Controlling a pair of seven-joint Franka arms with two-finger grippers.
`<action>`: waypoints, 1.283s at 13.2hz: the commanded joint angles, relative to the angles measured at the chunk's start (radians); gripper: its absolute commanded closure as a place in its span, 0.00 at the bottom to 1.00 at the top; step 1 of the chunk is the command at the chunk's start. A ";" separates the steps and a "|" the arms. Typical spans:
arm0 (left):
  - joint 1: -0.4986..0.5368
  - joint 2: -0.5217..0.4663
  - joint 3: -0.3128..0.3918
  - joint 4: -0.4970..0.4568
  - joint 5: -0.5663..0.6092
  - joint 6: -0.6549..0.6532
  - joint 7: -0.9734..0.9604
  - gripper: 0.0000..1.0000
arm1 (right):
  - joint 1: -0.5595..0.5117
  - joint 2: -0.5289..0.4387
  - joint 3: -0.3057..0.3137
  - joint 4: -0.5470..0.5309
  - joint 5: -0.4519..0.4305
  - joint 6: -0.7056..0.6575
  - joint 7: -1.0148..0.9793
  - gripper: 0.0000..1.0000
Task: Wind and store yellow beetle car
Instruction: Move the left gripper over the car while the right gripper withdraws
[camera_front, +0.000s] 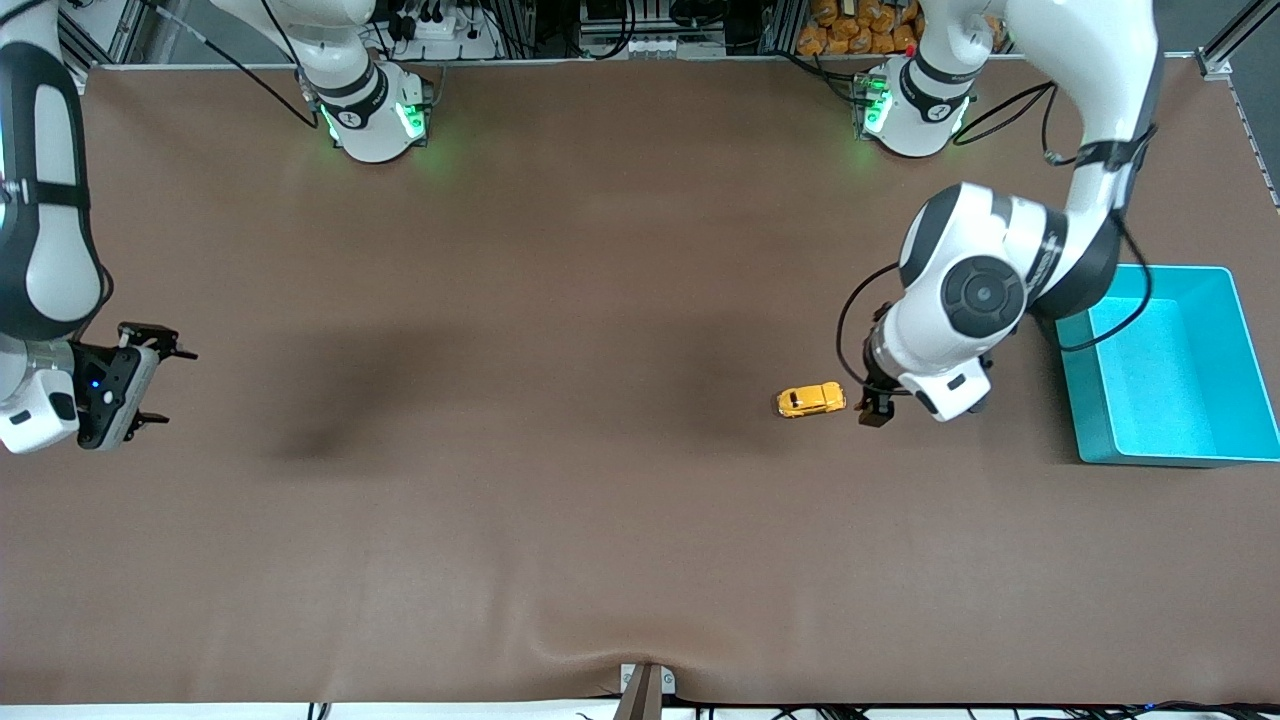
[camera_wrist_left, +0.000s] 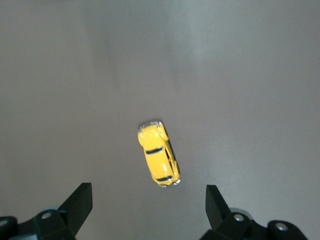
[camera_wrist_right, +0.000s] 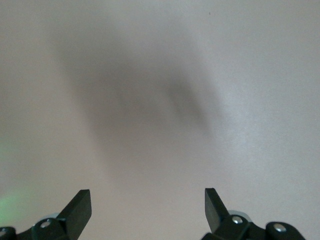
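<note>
The yellow beetle car (camera_front: 811, 400) stands on its wheels on the brown table, apart from the turquoise bin (camera_front: 1160, 456) and toward the middle from it. My left gripper (camera_front: 876, 408) hangs high just beside the car on the bin's side, open and empty. In the left wrist view the car (camera_wrist_left: 159, 153) lies just ahead of the open left gripper (camera_wrist_left: 147, 200), not between the fingers. My right gripper (camera_front: 165, 385) is open and empty over bare table at the right arm's end, where the arm is moving. The right wrist view shows its open fingers (camera_wrist_right: 80, 206) over bare table.
The turquoise bin stands empty at the left arm's end of the table, near the table's edge. The brown mat (camera_front: 560, 480) has a slight wrinkle at the edge nearest the front camera.
</note>
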 joint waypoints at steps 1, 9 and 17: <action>-0.004 0.009 0.004 -0.083 -0.062 0.108 -0.059 0.00 | 0.040 -0.106 -0.004 -0.042 -0.004 -0.071 0.152 0.00; -0.059 0.061 0.007 -0.201 -0.058 0.323 -0.108 0.00 | 0.108 -0.307 -0.004 -0.037 -0.045 -0.252 0.643 0.00; -0.061 0.133 0.010 -0.198 -0.047 0.429 -0.135 0.00 | 0.105 -0.362 -0.007 0.019 -0.088 -0.346 1.037 0.00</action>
